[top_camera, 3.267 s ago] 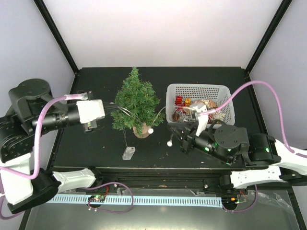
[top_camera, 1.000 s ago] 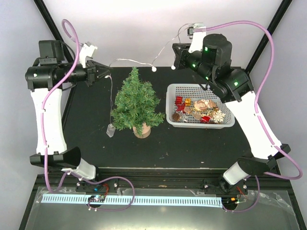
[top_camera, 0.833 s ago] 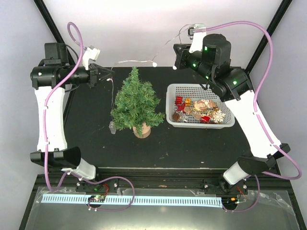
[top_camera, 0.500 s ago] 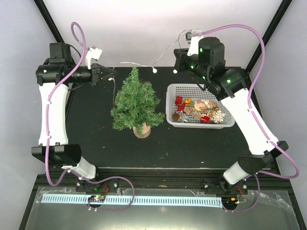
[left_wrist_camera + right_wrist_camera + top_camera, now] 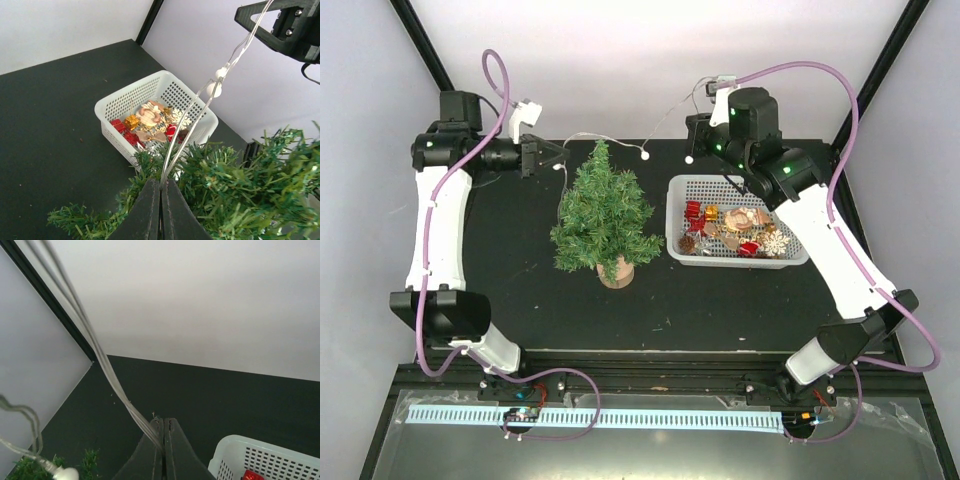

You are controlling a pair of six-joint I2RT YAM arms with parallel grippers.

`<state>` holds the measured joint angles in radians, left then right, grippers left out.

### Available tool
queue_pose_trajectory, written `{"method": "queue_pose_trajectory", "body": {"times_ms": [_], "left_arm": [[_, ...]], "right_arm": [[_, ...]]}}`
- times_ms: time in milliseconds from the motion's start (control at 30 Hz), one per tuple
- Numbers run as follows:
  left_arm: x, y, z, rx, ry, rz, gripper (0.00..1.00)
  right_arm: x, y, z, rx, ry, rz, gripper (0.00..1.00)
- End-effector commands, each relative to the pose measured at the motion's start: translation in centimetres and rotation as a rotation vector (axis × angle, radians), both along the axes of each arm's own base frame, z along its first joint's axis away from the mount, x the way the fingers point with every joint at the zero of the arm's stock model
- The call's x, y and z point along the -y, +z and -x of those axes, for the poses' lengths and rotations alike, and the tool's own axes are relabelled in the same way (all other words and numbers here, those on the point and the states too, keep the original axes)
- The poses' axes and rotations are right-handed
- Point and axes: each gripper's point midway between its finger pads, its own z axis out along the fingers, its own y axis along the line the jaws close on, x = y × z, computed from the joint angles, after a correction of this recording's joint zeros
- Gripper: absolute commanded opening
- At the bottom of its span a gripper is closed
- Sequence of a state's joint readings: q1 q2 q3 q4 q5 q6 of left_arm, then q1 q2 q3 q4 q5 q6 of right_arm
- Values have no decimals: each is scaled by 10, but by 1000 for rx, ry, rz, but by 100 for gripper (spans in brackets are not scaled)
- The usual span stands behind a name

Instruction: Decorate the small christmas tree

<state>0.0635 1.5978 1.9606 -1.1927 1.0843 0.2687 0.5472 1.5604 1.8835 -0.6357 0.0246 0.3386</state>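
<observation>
The left hand [image 5: 556, 158], raised at the back left, is clenched on a thin silver fairy-light wire [image 5: 610, 136] strung with small white bulbs. The right hand [image 5: 692, 132], raised at the back right, is pinched shut on the same wire. The wire sags between the two hands, just above the tip of a miniature dark green bristly Christmas tree [image 5: 603, 215] on a tan wooden stump. A loose tail of wire hangs from the left hand beside the tree's left side.

The tree stands upright on the black bench [image 5: 520, 290], below and between both hands. To its right sits a white perforated plastic basket [image 5: 732, 180] holding small red, gold and wooden ornaments [image 5: 735, 228].

Decorating appears barely begun. The lights are not yet draped on the branches, and no ornament hangs on the tree.
</observation>
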Motion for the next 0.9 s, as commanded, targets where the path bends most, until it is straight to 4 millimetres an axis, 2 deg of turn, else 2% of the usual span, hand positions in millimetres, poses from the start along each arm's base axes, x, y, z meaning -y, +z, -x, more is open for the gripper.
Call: {"method": "queue_pose_trajectory", "body": {"times_ms": [0,200,467,600,867], "left_arm": [[7,-3,-6,1,-21,27,2],[8,-13,-15,-25,-13,42,2],[8,-14,-30,-31,-3,54,2],[7,-25,-37,-63,14,39,2],[8,-35,-44,-97,16,43,2]], "right_arm": [[14,3,3,16,-33,7,1],[29,-16,6,-12,-68,10,1],[40,-31,11,-38,-85,33,1],[47,-40,14,-55,-96,40,1],[48,-58,21,-115,-79,53,1]]}}
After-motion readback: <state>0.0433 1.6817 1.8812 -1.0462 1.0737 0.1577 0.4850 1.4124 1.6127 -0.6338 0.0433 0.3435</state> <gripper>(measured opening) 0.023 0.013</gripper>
